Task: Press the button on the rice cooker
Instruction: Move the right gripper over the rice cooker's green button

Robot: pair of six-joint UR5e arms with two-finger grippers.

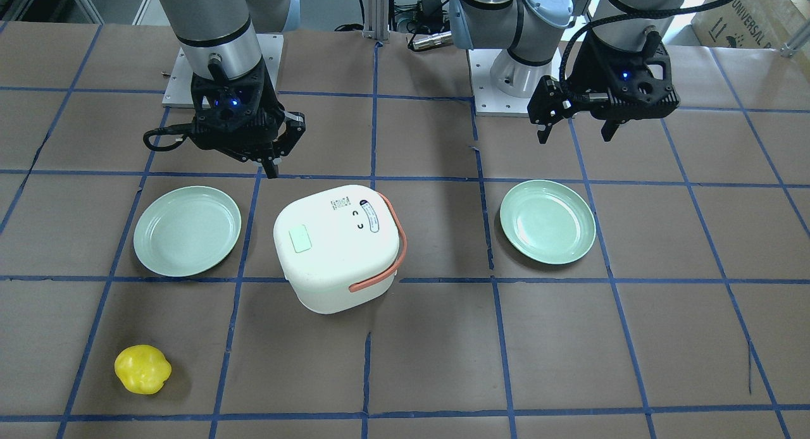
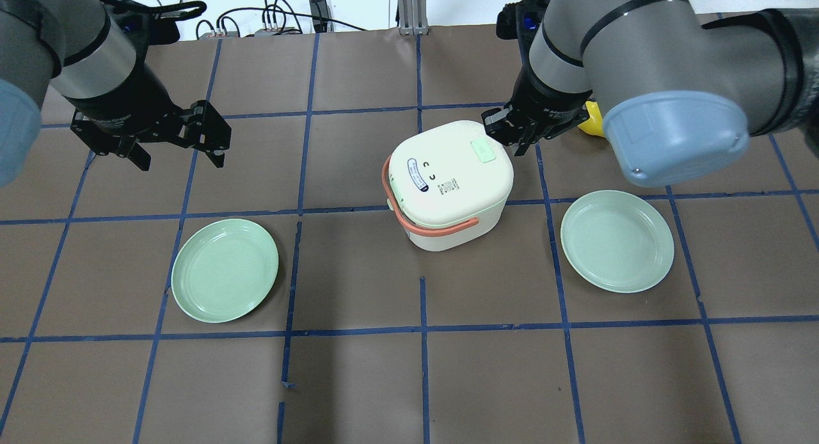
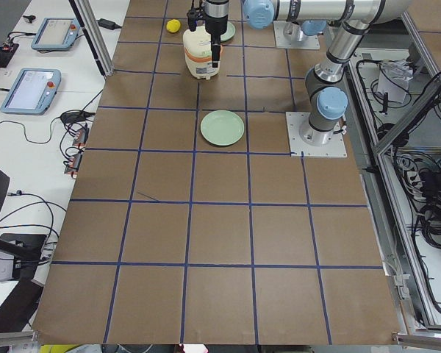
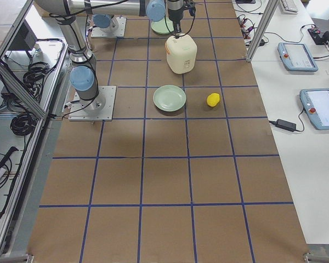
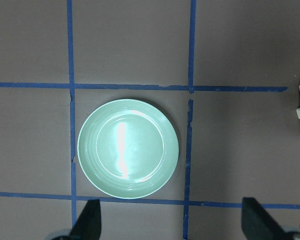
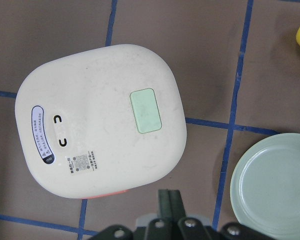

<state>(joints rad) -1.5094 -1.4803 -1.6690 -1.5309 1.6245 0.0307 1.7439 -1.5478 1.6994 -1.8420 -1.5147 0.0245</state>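
Observation:
The white rice cooker [image 1: 338, 249] with an orange handle stands mid-table. Its pale green button [image 1: 300, 240] is on the lid and also shows in the right wrist view [image 6: 146, 110]. My right gripper [image 1: 272, 169] is shut and empty. It hovers above the cooker's button-side edge [image 2: 519, 146] without touching it. In the right wrist view the shut fingertips [image 6: 169, 197] sit just off the lid's edge, short of the button. My left gripper [image 1: 574, 135] is open and empty, raised over the table well away from the cooker, above a green plate [image 5: 127, 148].
One green plate [image 2: 225, 270] lies on my left side and another [image 2: 617, 240] on my right, close to the cooker. A yellow fruit-like object [image 1: 143, 369] lies at the far right of the table. Blue tape lines grid the brown table.

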